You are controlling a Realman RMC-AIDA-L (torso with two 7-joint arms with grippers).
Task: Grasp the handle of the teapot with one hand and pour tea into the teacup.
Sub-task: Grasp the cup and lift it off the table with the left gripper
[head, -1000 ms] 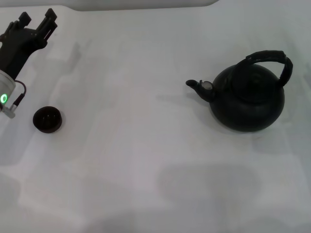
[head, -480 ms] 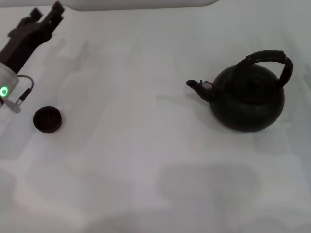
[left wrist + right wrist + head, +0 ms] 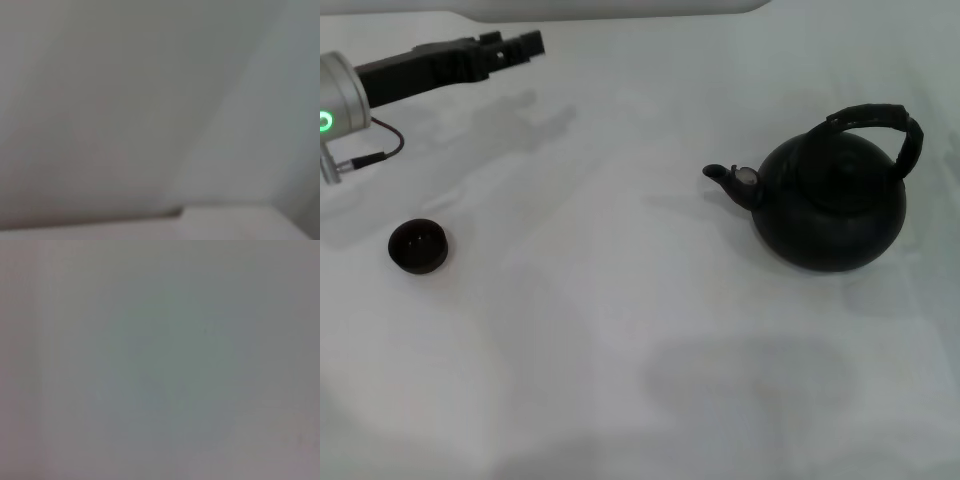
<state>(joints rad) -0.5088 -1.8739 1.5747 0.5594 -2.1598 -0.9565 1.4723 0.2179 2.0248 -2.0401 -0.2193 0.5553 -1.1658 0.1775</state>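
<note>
Teacup (image 3: 418, 247) sat upright on the white desk (image 3: 620, 380) near its left edge, nearer the front than anything else, alone, nothing touching it. Small, dark, round, open mouth up; nothing could be made out inside it.

Teapot (image 3: 832, 205) stood upright toward the right side of the desk, well apart from the teacup, a little farther back. Short spout (image 3: 720, 176) pointed left, toward the cup side. Handle (image 3: 880, 125) arched over the top of the pot, leaning toward its back-right, free, nothing gripping it.

Left gripper (image 3: 515, 45) hung over the back-left part of the desk, farther back than both cup and pot, arm stretched in from the left edge and pointing right. Silver wrist section with a green light (image 3: 325, 122) showed at the left edge, thin cable below it. Gripper held nothing; fingers seen end-on as one dark block, so cannot tell whether wide or narrow. It was well apart from the teapot and not over the teacup.

Right gripper not seen in the head view. Both wrist views showed only blurred pale surface, no fingers, no task things.
</note>
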